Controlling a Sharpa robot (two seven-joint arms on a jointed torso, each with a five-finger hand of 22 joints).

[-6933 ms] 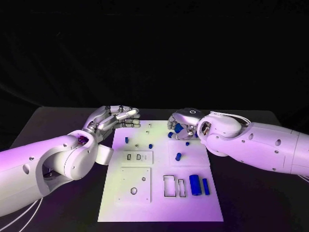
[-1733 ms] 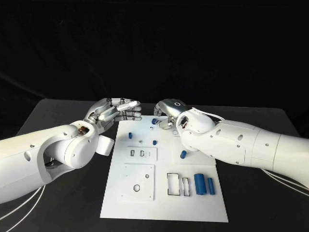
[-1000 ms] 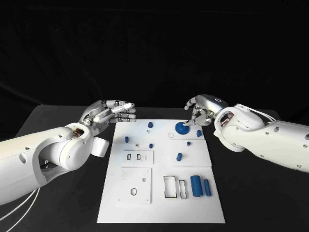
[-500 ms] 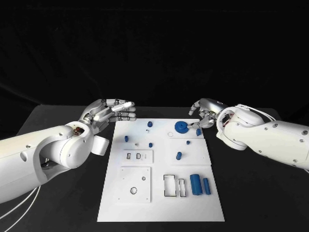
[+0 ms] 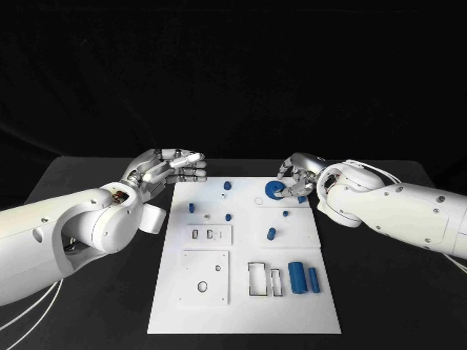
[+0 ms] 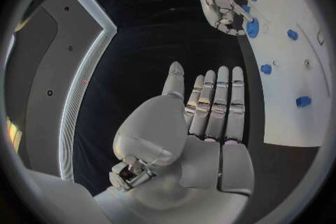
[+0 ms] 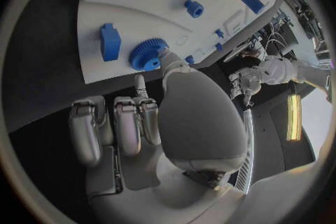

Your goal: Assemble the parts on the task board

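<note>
Two white arms reach over the black surface [image 5: 86, 182] toward the far end of the white rectangular task board [image 5: 244, 306], one on each side of it. The left hand [image 5: 168, 169] hovers just off the board's far left corner; the left wrist view shows its fingers [image 6: 218, 102] stretched out straight and side by side with the thumb apart, holding nothing. The right hand [image 5: 300, 177] sits at the board's far right corner, and the head view shows it at the round blue toothed gear [image 5: 274, 191] without making the contact clear; the right wrist view shows the thumb tip resting against the gear's rim [image 7: 148, 54] while the other fingers [image 7: 115, 123] are curled in short of the board's edge, so the hand touches the gear but does not grip it. That same view shows a small blue block-shaped part [image 7: 110, 41] lying just beside the gear. The head view shows what the wrist cameras miss: several small blue pegs [image 5: 228, 187] standing across the far half of the board, two blue cylindrical bars [image 5: 295, 278] lying side by side near the close right corner, and rectangular cut-outs [image 5: 257, 280] just left of them.
</note>
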